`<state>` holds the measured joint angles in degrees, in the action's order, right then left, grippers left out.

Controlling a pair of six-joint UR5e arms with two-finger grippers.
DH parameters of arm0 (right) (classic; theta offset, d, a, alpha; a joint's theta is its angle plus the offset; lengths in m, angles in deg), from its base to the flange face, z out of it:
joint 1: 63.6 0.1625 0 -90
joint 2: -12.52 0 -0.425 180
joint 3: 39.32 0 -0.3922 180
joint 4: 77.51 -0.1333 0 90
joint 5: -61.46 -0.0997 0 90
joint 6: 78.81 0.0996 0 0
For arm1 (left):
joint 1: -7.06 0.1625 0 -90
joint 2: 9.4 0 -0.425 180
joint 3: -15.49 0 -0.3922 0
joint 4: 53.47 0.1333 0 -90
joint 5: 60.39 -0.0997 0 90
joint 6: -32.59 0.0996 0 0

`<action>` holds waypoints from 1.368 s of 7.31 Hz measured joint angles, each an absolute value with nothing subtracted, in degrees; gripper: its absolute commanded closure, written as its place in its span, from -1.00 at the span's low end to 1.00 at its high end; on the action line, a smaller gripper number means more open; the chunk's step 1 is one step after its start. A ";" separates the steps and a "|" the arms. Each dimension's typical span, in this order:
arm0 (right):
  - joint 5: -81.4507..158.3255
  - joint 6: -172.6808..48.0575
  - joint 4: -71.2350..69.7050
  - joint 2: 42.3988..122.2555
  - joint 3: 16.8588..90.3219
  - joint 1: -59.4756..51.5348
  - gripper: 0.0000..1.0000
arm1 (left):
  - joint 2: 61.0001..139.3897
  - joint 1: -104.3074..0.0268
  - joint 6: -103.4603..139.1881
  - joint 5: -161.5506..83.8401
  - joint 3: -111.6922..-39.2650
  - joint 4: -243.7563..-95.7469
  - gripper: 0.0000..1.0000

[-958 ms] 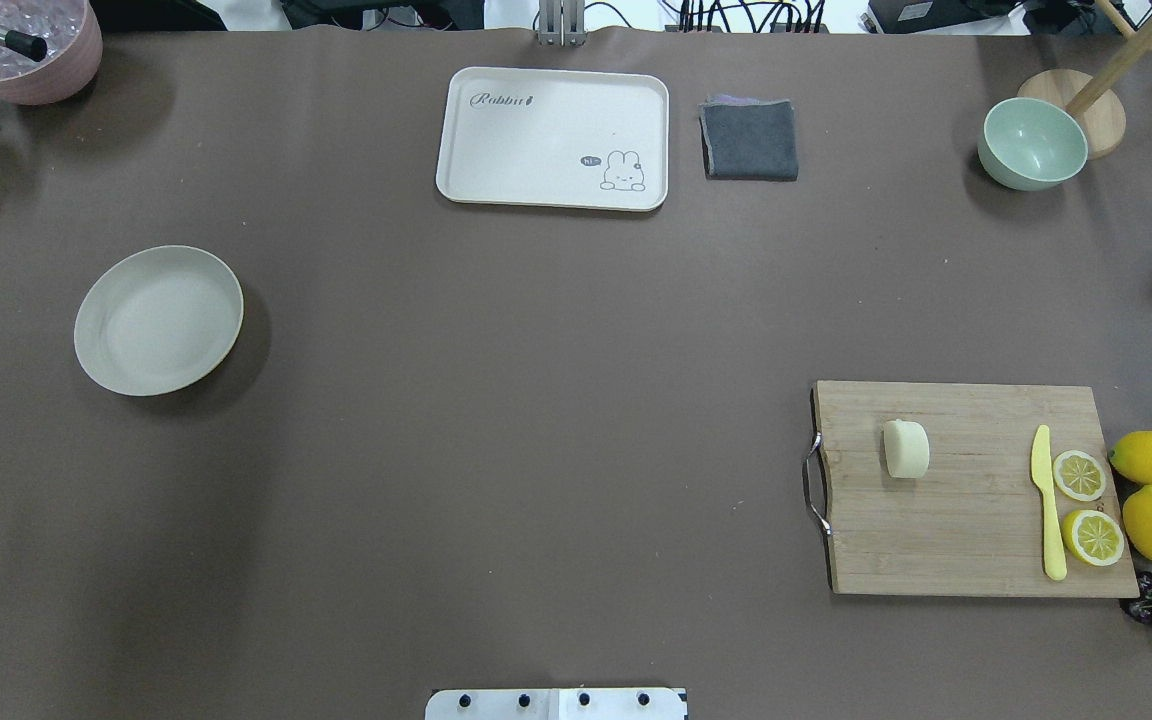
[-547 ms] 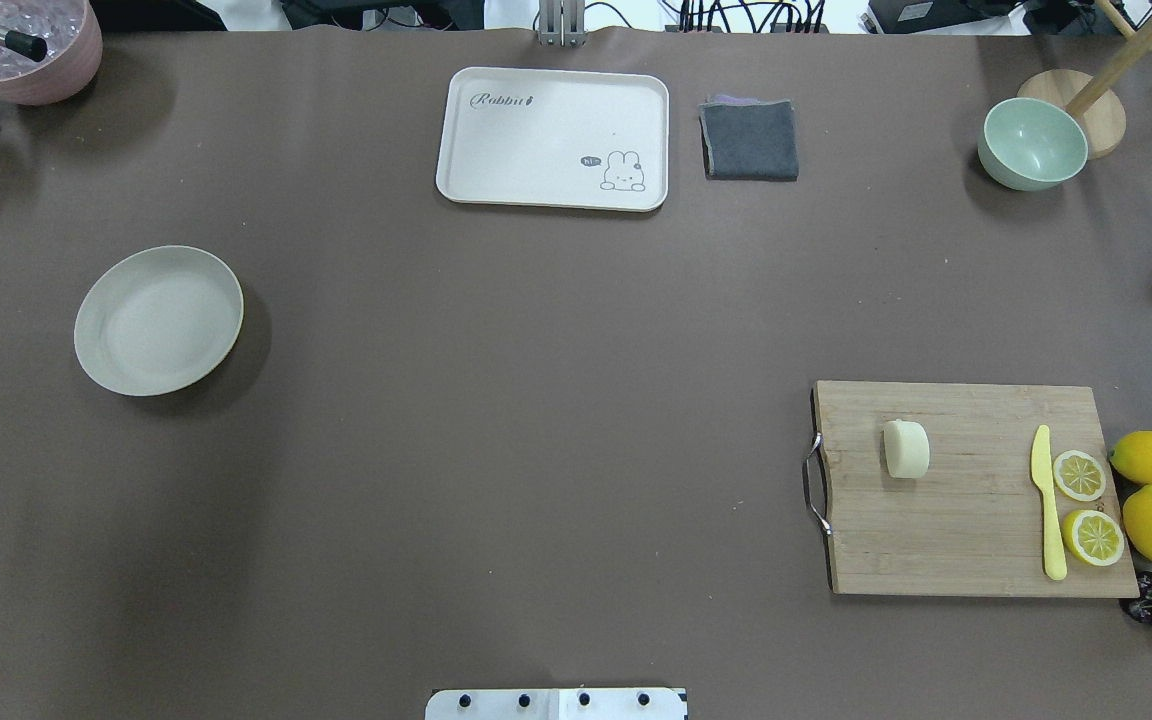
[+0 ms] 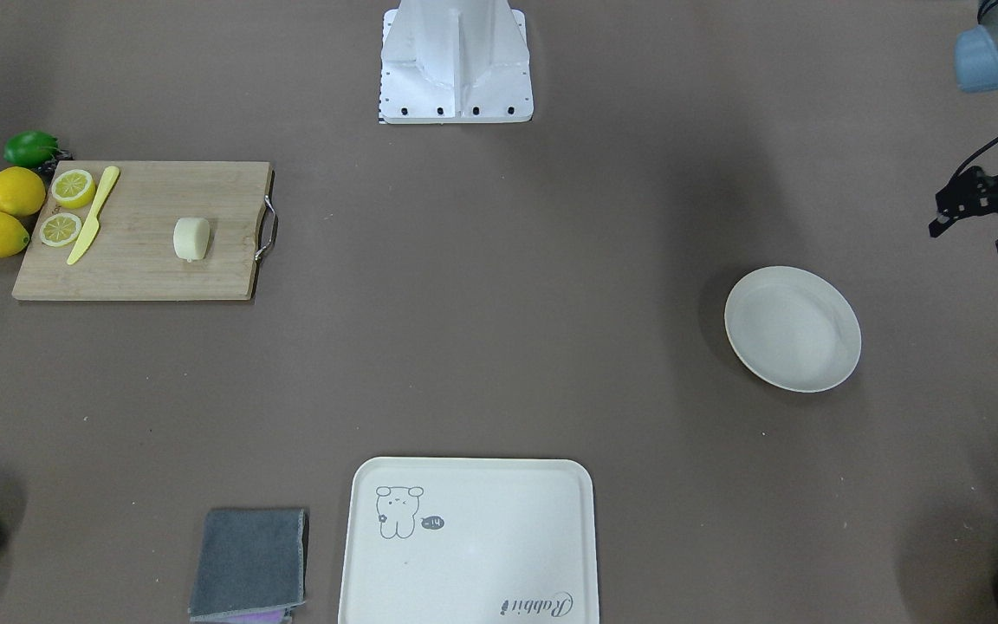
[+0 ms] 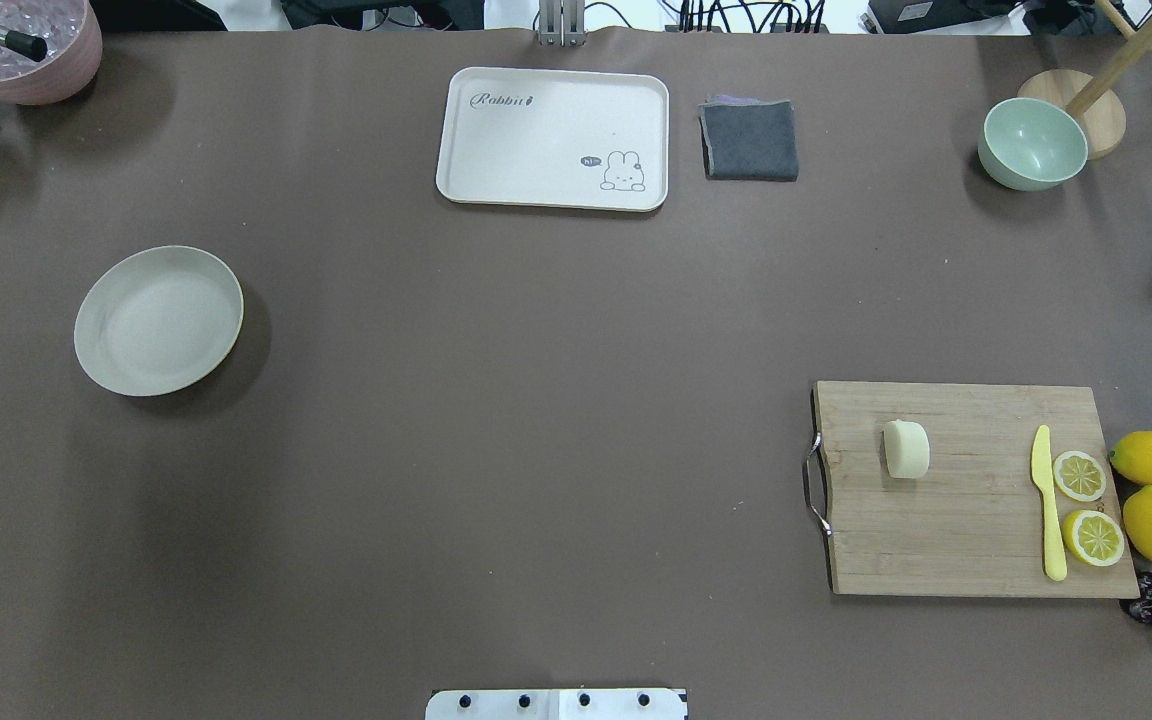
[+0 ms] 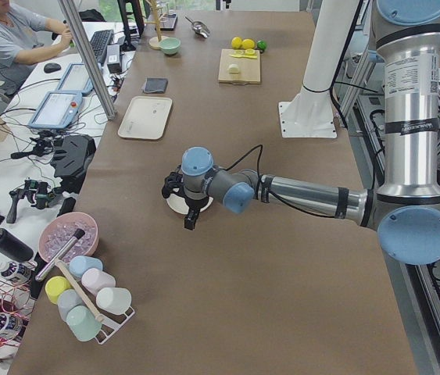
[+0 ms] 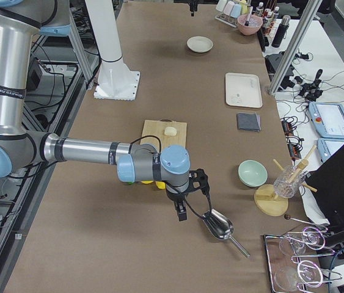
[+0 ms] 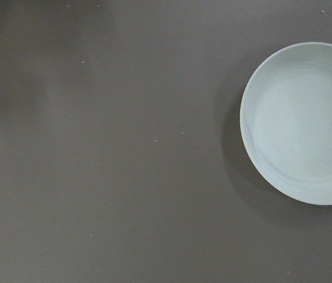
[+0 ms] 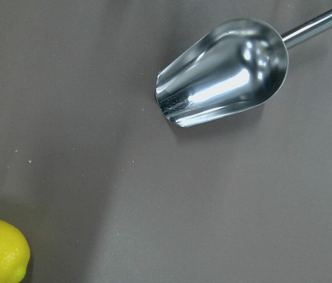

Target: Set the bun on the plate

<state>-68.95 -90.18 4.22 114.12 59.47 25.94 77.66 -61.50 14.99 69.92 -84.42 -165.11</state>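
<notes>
1. The bun, a smooth, pale cream stub with one rounded end, is lying on a wooden cutting board.
2. The plate, round, matte off-white and raised at the rim, is sitting well apart from the bun on the brown table.
3. The left gripper is hovering near the plate. Its fingers seem to be spread, though the view crops them.
4. The right gripper is hanging over a shiny metal scoop, and its fingers are spread.

Silver arms, pale blue joint caps, black cables, white pedestal
</notes>
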 measured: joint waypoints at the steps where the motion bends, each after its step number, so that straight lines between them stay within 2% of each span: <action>1: -69.06 -90.16 4.23 114.11 59.50 25.90 -1.00 | 81.36 -59.38 13.86 68.06 -80.94 -165.43 -0.94; 3: -69.21 -90.15 4.28 113.93 59.62 25.84 -1.00 | 87.85 -56.69 9.35 67.26 -72.54 -169.02 -0.93; 4: -69.30 -90.15 4.29 113.89 59.73 25.85 -1.00 | 88.97 -55.15 6.91 67.23 -69.59 -172.49 -0.79; 6: -69.40 -90.17 4.24 113.90 59.99 25.87 -1.00 | 89.42 -51.77 4.47 67.23 -66.06 -177.90 0.10; 7: -69.40 -90.21 4.25 114.00 60.25 25.87 -1.00 | 89.41 -51.04 4.06 67.23 -65.52 -178.89 0.99; 10: -69.41 -90.22 4.31 114.11 60.55 25.87 -1.00 | 89.48 -50.72 3.97 67.79 -65.56 -179.34 1.00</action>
